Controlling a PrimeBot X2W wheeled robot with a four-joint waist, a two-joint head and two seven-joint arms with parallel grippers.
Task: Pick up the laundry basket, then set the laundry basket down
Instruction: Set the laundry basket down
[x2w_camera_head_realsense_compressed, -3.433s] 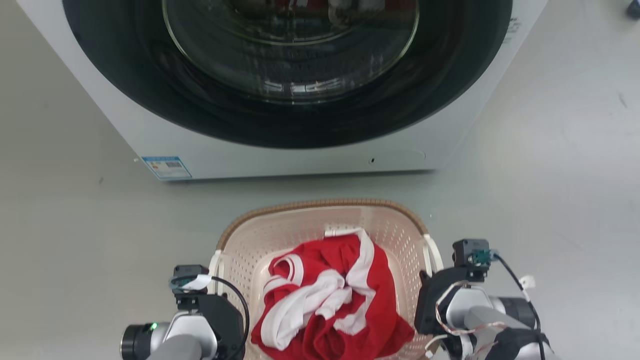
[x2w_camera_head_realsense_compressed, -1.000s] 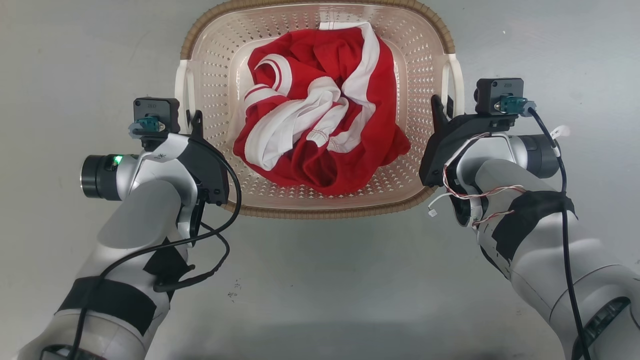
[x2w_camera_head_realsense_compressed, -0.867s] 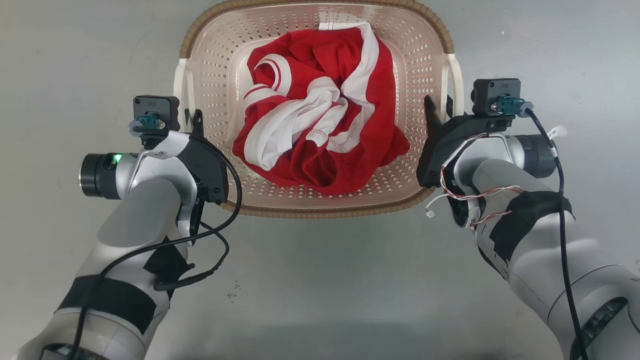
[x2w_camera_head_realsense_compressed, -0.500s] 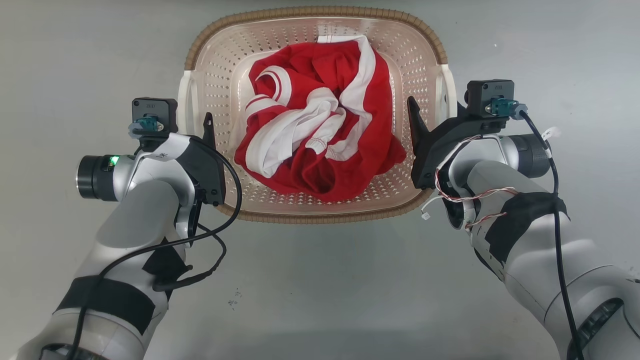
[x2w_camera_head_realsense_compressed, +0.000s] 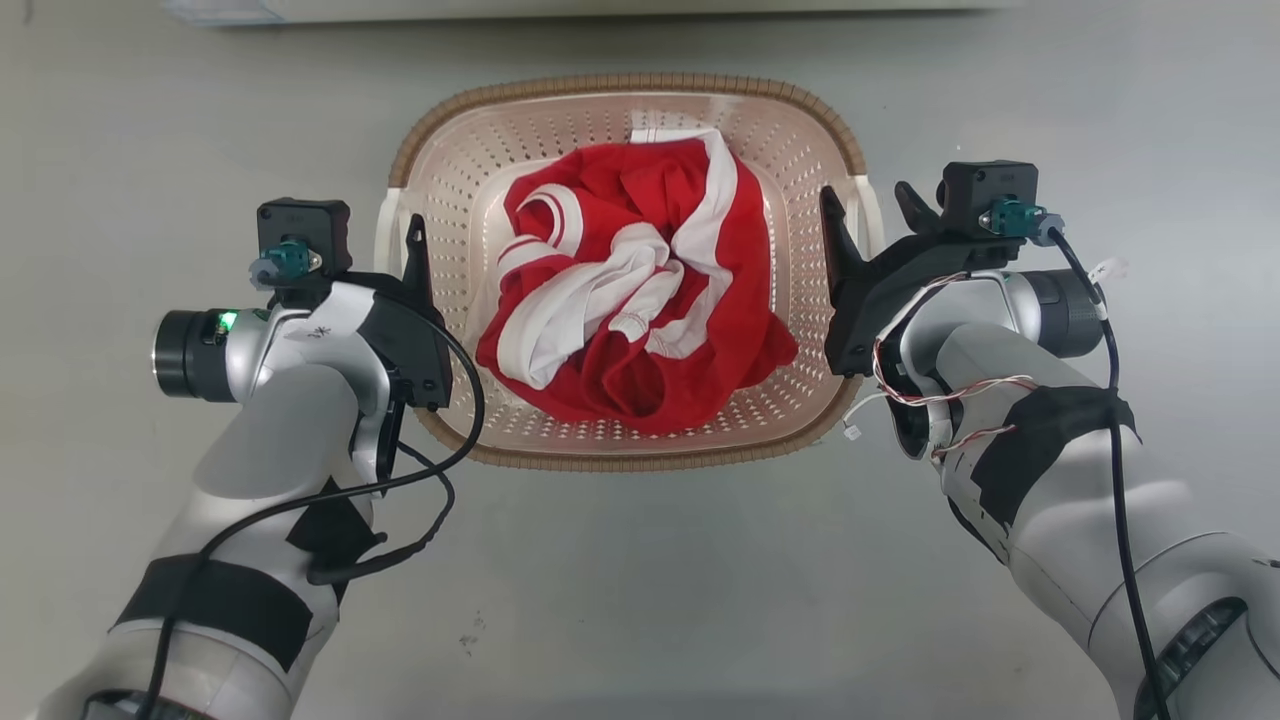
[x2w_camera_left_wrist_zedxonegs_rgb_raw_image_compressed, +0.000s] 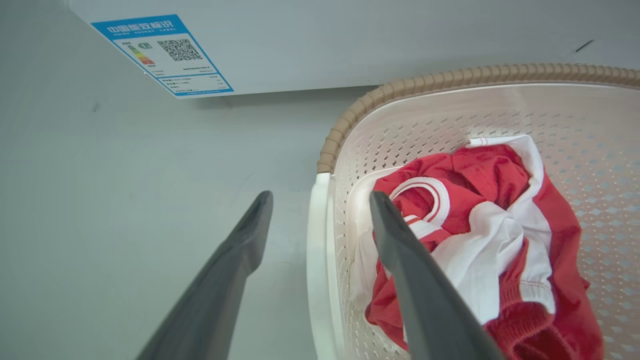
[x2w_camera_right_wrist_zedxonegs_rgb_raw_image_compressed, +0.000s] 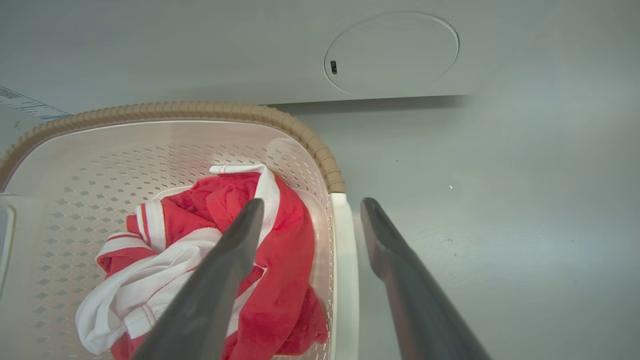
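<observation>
The laundry basket (x2w_camera_head_realsense_compressed: 620, 84) sits on the floor (x2w_camera_head_realsense_compressed: 640, 580); I think it is light, stiff plastic with a soft red and white cloth (x2w_camera_head_realsense_compressed: 630, 290) inside; its white handles (x2w_camera_left_wrist_zedxonegs_rgb_raw_image_compressed: 316, 260) look best to hold. My left gripper (x2w_camera_left_wrist_zedxonegs_rgb_raw_image_compressed: 320, 200) and right gripper (x2w_camera_right_wrist_zedxonegs_rgb_raw_image_compressed: 311, 202) are wide open, each with one finger inside the basket and one outside a handle; the washing machine (x2w_camera_left_wrist_zedxonegs_rgb_raw_image_compressed: 350, 40) stands near the basket's far rim; its other sides have open floor.

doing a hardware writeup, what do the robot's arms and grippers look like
Silver-grey shells banded with black tape. The left arm carries a looping black cable and a green light; the right arm has twisted red-and-white wires. The left gripper and right gripper each have two long, tapered dark grey fingers and a boxy black camera with a teal connector.
</observation>
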